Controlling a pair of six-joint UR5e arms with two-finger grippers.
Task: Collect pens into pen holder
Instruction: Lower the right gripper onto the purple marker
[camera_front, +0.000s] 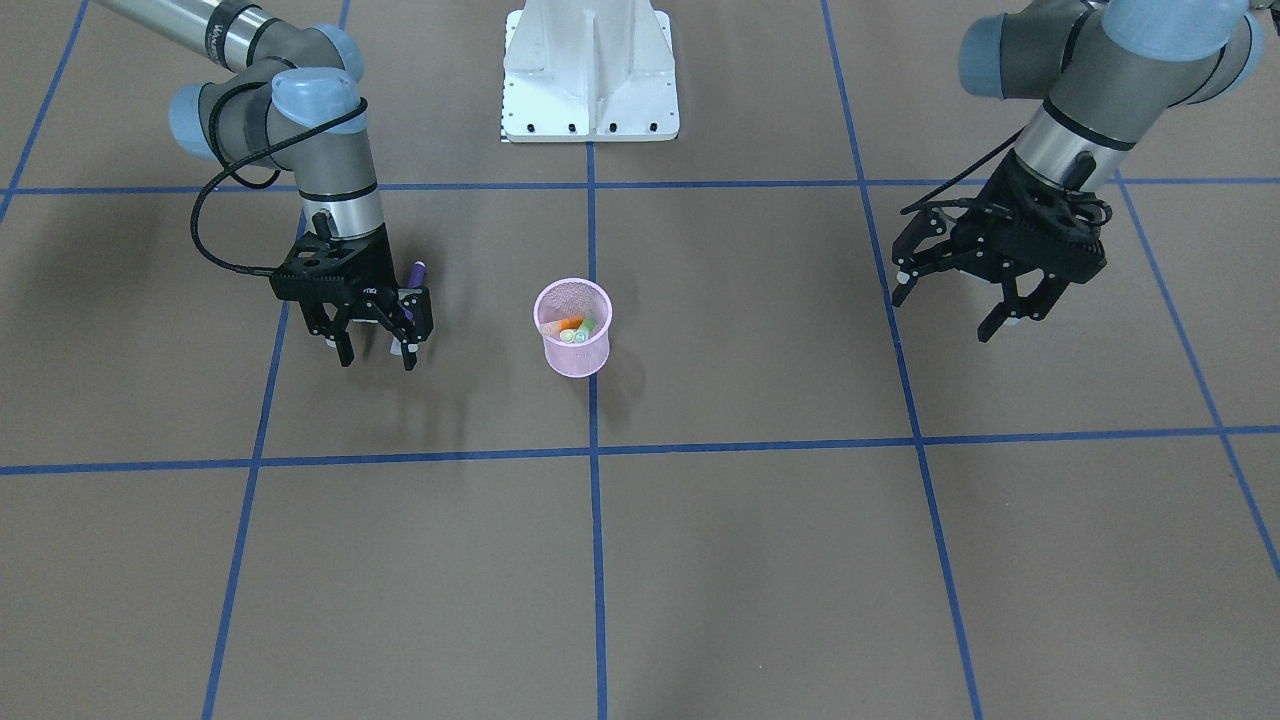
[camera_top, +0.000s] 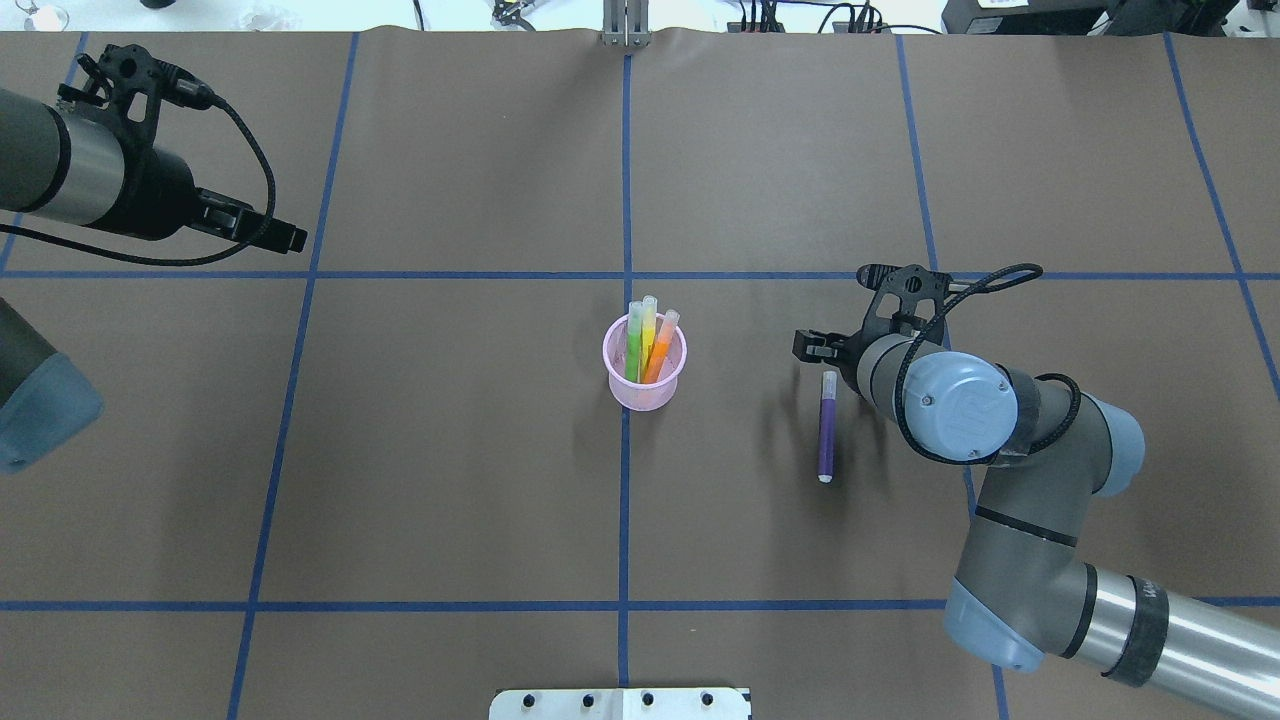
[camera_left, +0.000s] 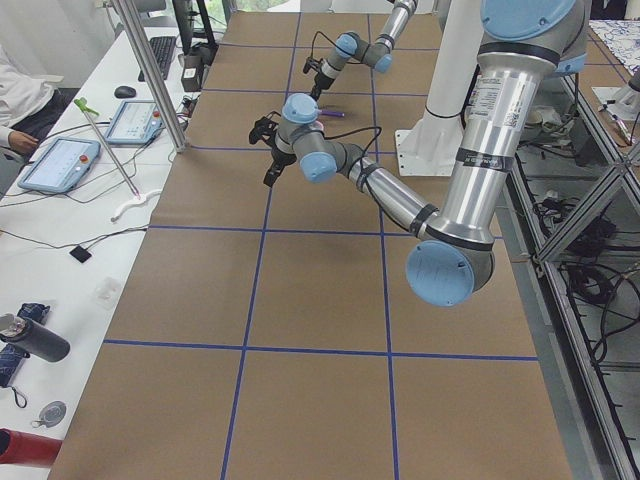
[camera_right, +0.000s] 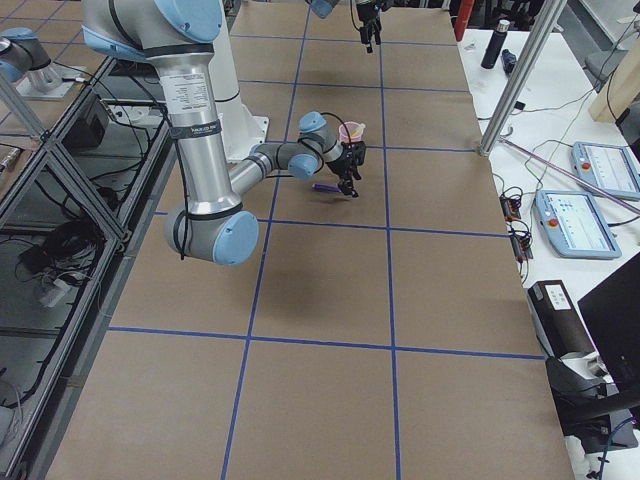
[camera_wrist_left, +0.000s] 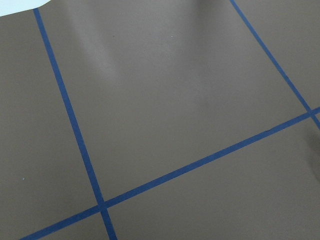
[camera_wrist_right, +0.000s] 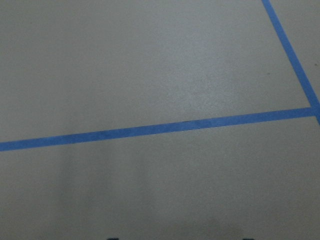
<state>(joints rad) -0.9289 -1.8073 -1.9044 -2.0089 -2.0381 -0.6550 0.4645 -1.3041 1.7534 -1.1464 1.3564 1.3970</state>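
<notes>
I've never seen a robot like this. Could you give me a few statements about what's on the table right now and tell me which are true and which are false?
1. Three pens stand in the cup. True.
2. Every pen is already in the cup. False: the purple pen lies flat on the table, to the side of the cup, by the right gripper.
3. The left gripper holds a pen. False: it is open and empty, well away from the cup.
4. The cup stands upright. True.
5. The right gripper is open. True.
</notes>
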